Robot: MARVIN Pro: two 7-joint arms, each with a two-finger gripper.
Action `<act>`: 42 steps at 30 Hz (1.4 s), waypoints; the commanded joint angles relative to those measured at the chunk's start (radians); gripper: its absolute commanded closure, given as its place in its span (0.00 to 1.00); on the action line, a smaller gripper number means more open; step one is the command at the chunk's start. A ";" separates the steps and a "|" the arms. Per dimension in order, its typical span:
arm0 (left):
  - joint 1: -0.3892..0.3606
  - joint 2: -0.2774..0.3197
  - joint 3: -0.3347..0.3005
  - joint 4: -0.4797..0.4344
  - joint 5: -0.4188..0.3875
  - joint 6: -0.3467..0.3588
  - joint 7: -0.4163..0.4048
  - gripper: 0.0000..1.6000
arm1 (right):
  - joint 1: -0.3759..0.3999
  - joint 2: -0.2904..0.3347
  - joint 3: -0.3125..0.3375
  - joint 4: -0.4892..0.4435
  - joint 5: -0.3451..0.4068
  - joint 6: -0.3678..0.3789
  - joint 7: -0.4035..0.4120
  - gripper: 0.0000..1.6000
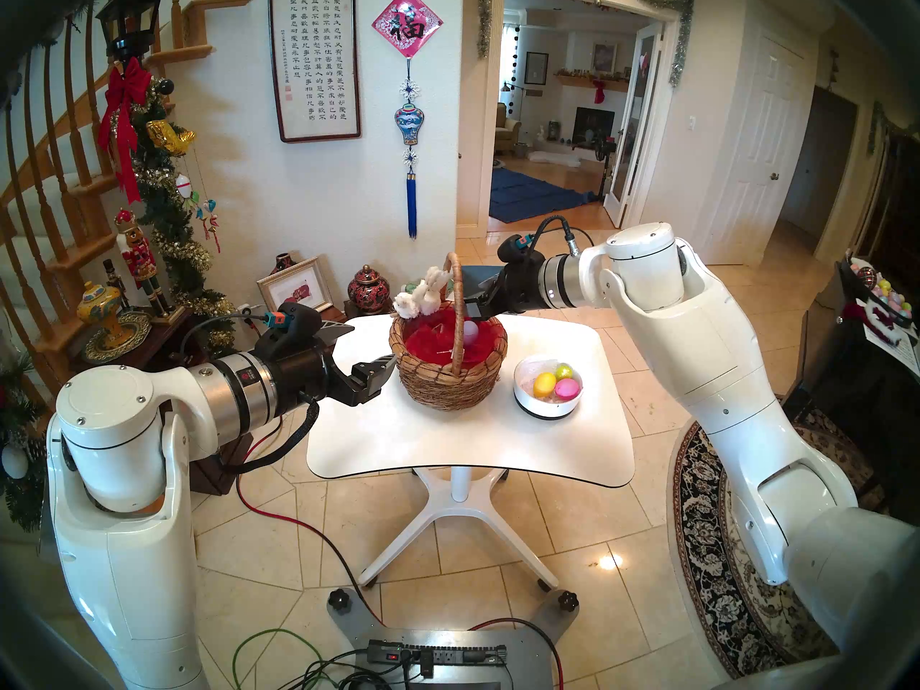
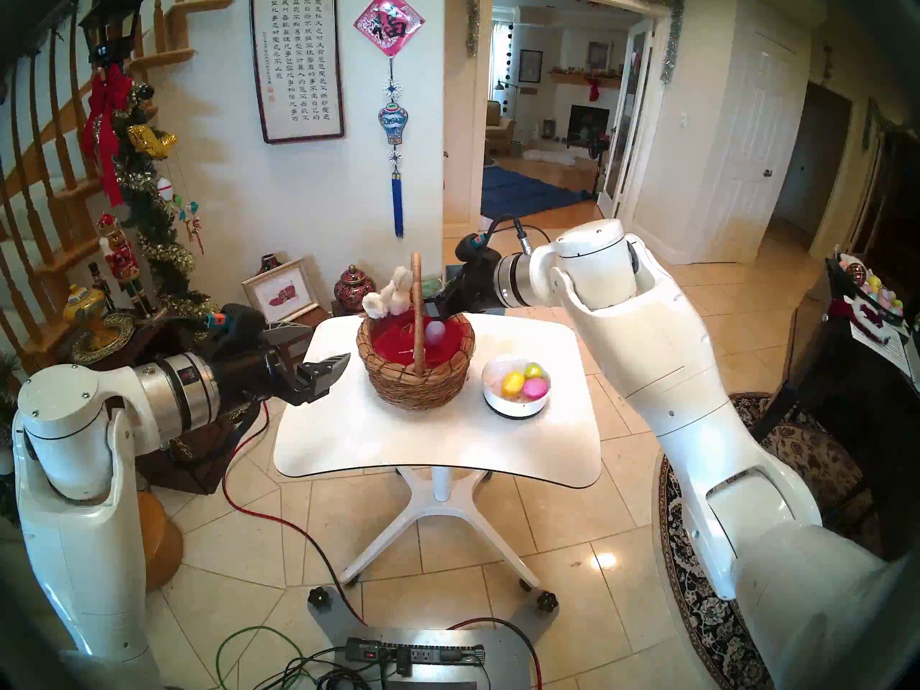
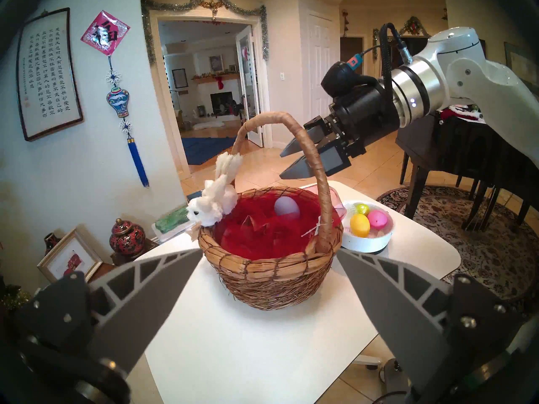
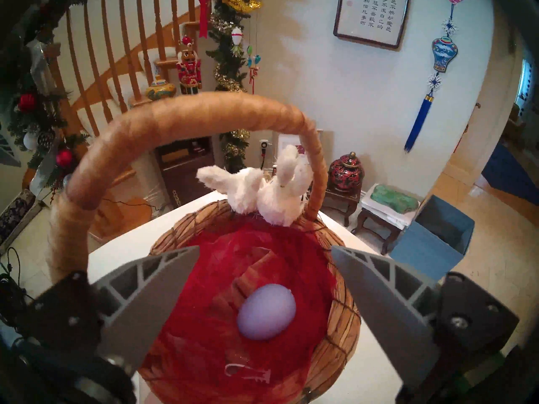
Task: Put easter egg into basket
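Observation:
The brown wicker basket (image 1: pixel 448 375) with a tall handle, red lining and a white plush bunny (image 1: pixel 418 298) on its rim stands on the white table (image 1: pixel 468 440). A lavender easter egg (image 4: pixel 266 311) lies loose on the red lining, also visible in the left wrist view (image 3: pixel 286 207). My right gripper (image 4: pixel 265 247) hangs open just above the basket's far side, beside the handle, with nothing between its fingers (image 3: pixel 294 144). My left gripper (image 1: pixel 373 344) is open and empty at the basket's left, apart from it.
A small white bowl (image 1: pixel 547 409) to the right of the basket holds a yellow egg (image 1: pixel 544 384), a pink egg (image 1: pixel 566 389) and a shiny green egg (image 1: pixel 564 372). A blue square box (image 4: pixel 431 249) stands on the floor beyond the table. Low side tables with vases stand left, dark furniture right.

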 commanded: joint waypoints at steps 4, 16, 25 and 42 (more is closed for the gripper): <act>-0.003 0.001 0.002 -0.005 0.001 -0.001 0.001 0.00 | 0.003 0.024 0.020 -0.037 -0.002 0.017 -0.012 0.04; -0.003 0.001 0.002 -0.005 0.001 -0.001 0.001 0.00 | -0.075 0.065 0.091 -0.137 0.036 0.052 -0.027 0.04; -0.003 0.001 0.002 -0.005 0.001 -0.001 0.001 0.00 | -0.150 0.077 0.134 -0.229 0.063 0.086 -0.052 0.03; -0.003 0.000 0.002 -0.005 0.001 -0.001 0.001 0.00 | -0.321 0.114 0.253 -0.389 0.105 0.147 -0.114 0.04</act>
